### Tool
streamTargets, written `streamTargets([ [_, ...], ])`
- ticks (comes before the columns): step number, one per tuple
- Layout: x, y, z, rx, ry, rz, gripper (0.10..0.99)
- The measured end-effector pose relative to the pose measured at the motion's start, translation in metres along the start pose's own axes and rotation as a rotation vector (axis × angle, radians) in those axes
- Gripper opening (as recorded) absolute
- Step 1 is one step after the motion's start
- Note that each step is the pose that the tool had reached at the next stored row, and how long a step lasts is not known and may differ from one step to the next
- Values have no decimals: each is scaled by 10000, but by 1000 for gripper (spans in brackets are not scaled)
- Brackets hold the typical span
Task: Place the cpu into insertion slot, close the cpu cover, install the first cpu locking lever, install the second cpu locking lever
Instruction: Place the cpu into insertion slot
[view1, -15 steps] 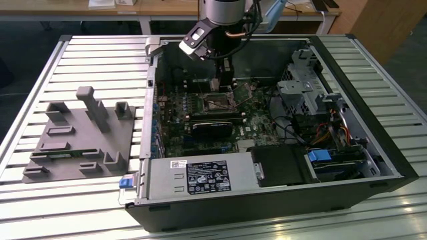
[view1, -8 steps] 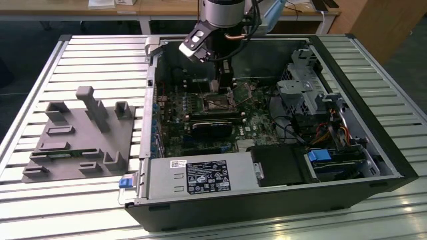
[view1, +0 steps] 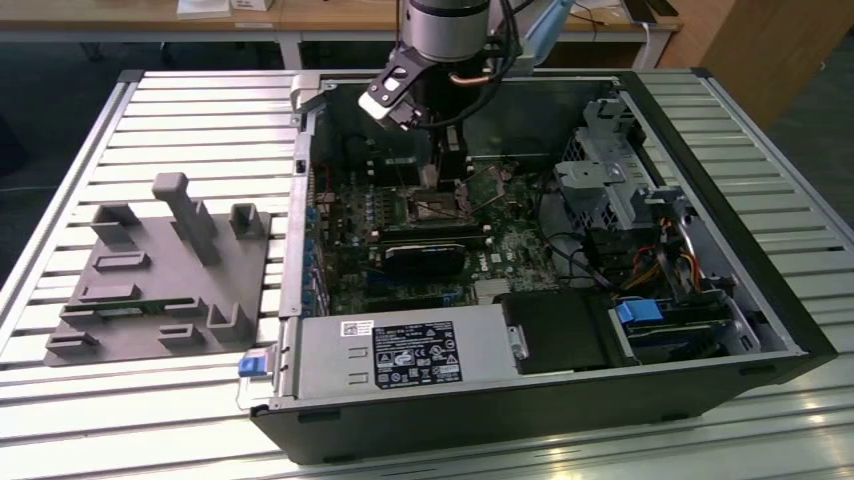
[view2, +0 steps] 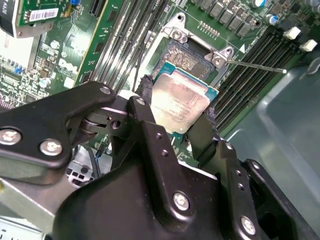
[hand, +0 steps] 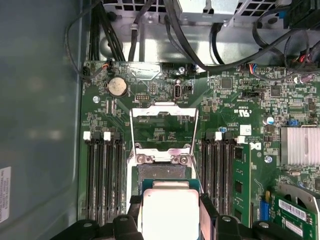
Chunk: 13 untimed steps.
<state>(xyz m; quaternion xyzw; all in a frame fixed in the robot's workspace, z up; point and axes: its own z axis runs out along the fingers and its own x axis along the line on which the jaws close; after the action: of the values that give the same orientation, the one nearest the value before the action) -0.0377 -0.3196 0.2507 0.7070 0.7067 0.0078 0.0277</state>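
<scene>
One small square cpu (view2: 182, 105) with a dull silvery metal top is clasped by the black tool (view2: 177, 97), partly over the one black-rimmed insertion slot (view2: 187, 54), above centre in the exterior view. One silvery windowed cpu cover (hand: 163, 111) is seen open.

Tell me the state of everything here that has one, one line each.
cpu: gripped, over the insertion slot; seating unclear.
gripper: shut on the cpu.
insertion slot: uncovered, contacts partly showing.
cpu cover: open, swung back.
locking lever: unlatched, sticking out free.
computer case: side open.
</scene>
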Motion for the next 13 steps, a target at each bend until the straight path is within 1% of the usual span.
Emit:
streamTargets([
  [6,2,-4,81,-154,-5,4,537],
  [13,7,-10,206,-161,-4,4,537],
])
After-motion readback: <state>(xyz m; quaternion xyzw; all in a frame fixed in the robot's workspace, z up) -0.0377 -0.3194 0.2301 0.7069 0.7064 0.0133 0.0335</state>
